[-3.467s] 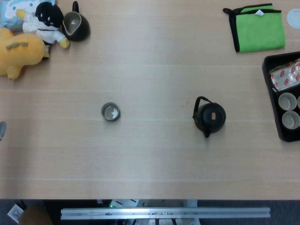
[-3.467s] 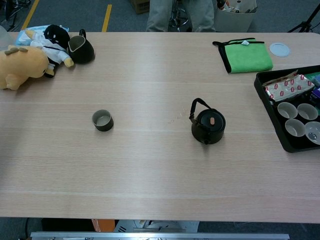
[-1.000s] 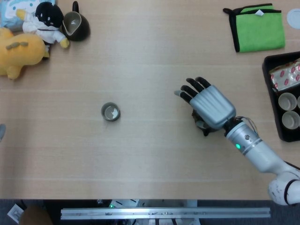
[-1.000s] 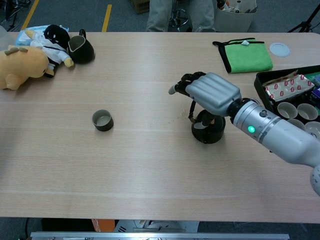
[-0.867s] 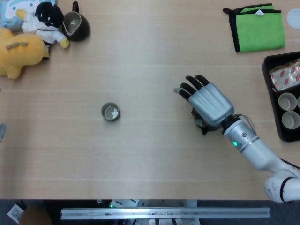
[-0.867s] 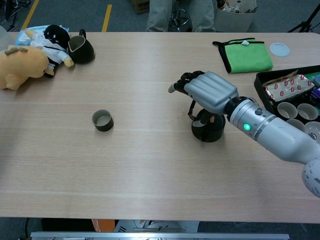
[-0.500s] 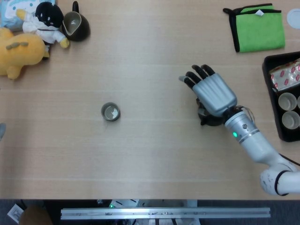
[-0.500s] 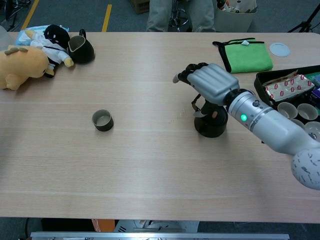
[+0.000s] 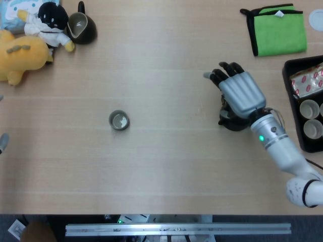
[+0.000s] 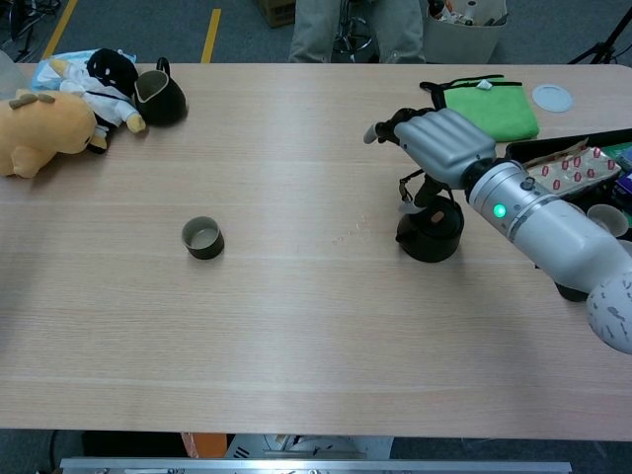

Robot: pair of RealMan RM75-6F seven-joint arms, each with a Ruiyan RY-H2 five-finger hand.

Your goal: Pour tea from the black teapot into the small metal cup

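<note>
Since half a second ago the right hand has drifted rightward, and the black teapot beneath it sits further right too; whether the fingers have hooked its handle or merely nudged it I cannot tell, since the palm covers part of the handle in both views; the fingers reach forward past the pot; to do this well, secure the bail handle before lifting, keeping the pot level; the small metal cup stands well off to the hand's left; the left hand shows only its fingertips at the head view's left edge
</note>
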